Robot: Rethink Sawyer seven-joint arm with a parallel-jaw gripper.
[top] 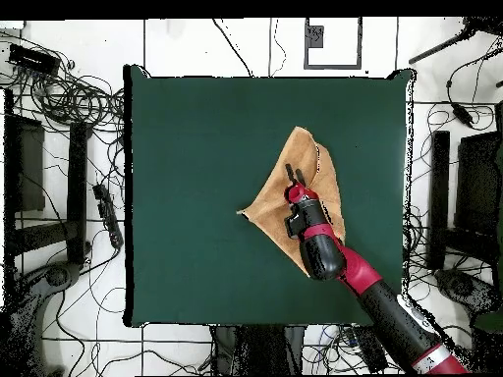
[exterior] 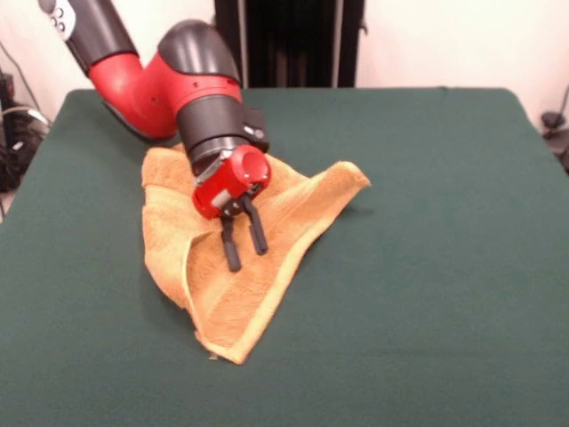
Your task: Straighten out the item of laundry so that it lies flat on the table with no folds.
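Text check | I can read no lettering, labels, brands or numbers | arm (exterior: 178, 80) has some markings, towel (exterior: 240, 258) and table (exterior: 427, 267) unmarked

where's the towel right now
In the front view the towel lies crumpled and folded on the green table, left of centre, directly under the open gripper. In the overhead view it sits right of centre.
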